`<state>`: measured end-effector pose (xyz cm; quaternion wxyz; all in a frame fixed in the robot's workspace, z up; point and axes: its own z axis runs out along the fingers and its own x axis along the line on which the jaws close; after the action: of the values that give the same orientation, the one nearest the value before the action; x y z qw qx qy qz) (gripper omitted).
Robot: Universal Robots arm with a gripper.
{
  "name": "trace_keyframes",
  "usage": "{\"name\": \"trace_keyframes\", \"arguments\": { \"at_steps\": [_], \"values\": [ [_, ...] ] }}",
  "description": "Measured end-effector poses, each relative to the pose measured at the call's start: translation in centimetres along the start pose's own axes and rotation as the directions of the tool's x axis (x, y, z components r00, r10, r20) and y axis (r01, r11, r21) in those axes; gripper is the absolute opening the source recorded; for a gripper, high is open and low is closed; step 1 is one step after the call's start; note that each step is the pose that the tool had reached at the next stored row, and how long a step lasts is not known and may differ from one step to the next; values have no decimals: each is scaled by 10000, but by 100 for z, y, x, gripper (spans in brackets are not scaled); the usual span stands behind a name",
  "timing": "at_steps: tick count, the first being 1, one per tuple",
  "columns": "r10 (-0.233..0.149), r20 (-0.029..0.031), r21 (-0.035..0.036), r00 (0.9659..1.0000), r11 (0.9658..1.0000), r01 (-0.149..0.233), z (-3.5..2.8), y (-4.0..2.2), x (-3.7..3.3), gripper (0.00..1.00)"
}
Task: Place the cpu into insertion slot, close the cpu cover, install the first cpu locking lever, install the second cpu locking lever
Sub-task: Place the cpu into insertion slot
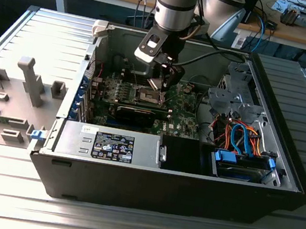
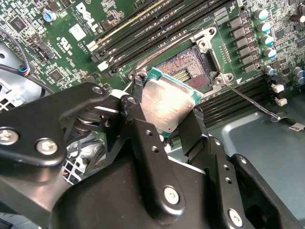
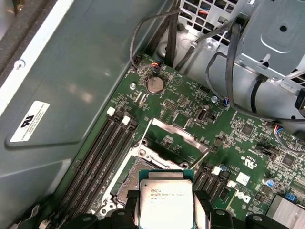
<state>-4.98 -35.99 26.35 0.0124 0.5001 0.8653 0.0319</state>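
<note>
- i'm holding the cpu by two opposite edges in the gripper, its dull silver top facing up in both wrist views.
- in the exterior view the gripper is hanging inside the open computer case, over the green board.
- the cpu is hovering just above the insertion slot and apart from it. in the first wrist view the cpu is hiding part of the slot.
- the cpu cover is standing open beyond the slot. a thin locking lever is lying out to one side over the board.
- i can't tell whether the chip is level with the socket or whether its corner marks are matching.
- the main risk i'm watching is the chip going down skewed or off-centre. a corner landing on the fine contacts in the dark centre could be bending them.
- with only two edges gripped, a small slip could be twisting the chip as it goes in.
- the fingers are reaching past the chip's edge, so going too low could be knocking them into the metal rim or the memory slots.
</note>
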Motion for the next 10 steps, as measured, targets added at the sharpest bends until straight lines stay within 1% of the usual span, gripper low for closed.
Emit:
{"name": "trace_keyframes", "arguments": {
  "at_steps": [4,10],
  "values": [
    [226,15,-2,9997,9997,-226,5,-1,1,54],
    [358,24,-4,9994,9994,-358,9,-1,0,54]
  ]
}}
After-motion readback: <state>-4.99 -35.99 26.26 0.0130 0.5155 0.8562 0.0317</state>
